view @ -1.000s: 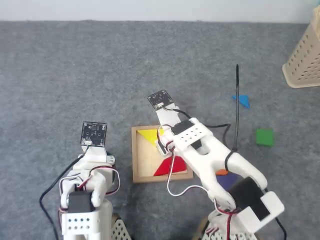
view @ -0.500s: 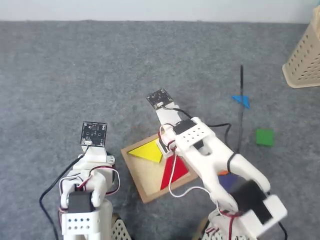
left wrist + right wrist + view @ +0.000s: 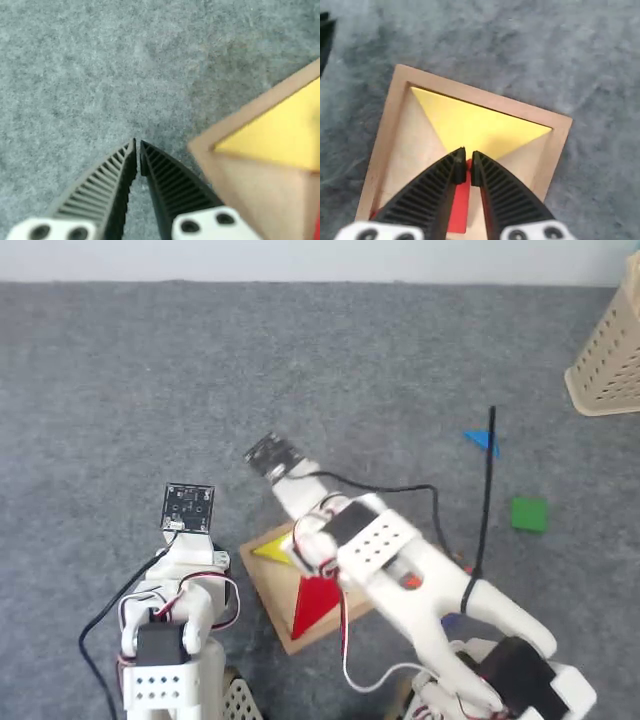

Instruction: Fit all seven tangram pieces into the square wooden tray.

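The square wooden tray (image 3: pixel 268 605) lies turned at an angle between the two arms. It holds a yellow triangle (image 3: pixel 271 550) and a red triangle (image 3: pixel 314 603). My right arm (image 3: pixel 375 545) stretches over the tray. In the right wrist view, my right gripper (image 3: pixel 466 156) is shut, with its tips down inside the tray (image 3: pixel 485 102) where the yellow triangle (image 3: pixel 475 125) meets the red one (image 3: pixel 460 202). My left gripper (image 3: pixel 137 146) is shut over bare carpet, just beside a corner of the tray (image 3: pixel 200 149). A blue triangle (image 3: pixel 484 440) and a green square (image 3: pixel 529 514) lie on the carpet to the right.
A pale perforated basket (image 3: pixel 610 340) stands at the far right edge. A black cable (image 3: pixel 490 480) rises beside the right arm. Grey carpet stretches open across the back and left of the table.
The right arm has swung left with its gripper in the tray. The tray has rotated and slid toward the left arm, carrying the yellow and red triangles. The left arm has kept still.
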`<state>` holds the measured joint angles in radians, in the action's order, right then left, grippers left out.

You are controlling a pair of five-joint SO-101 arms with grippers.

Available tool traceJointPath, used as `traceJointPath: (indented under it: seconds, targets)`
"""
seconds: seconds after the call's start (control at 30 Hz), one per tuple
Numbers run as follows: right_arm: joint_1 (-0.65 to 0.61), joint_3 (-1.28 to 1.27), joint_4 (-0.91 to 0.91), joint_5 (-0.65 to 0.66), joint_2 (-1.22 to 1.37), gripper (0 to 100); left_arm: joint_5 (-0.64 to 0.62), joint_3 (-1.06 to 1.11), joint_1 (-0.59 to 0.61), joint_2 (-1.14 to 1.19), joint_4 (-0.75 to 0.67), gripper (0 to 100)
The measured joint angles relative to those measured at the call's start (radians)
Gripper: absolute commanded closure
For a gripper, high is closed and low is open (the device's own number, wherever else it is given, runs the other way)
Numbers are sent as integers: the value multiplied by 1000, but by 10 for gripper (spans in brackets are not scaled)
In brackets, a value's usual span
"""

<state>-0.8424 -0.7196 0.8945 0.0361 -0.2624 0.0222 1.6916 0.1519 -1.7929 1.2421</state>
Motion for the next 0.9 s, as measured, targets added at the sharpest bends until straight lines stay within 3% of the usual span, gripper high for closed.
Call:
traceJointPath:
  seconds: [0.17, 0.4, 0.6, 0.9]
  targets:
    - [-78, -61, -78, 3, 0, 992, 0, 0, 0, 0, 0, 989]
    - [-94, -64, -87, 3, 0, 986, 0, 0, 0, 0, 0, 989]
    - [-94, -64, -84, 57, 0, 825, 0, 0, 0, 0, 0, 989]
    - [-95, -68, -71, 101, 0, 815, 0, 0, 0, 0, 0, 989]
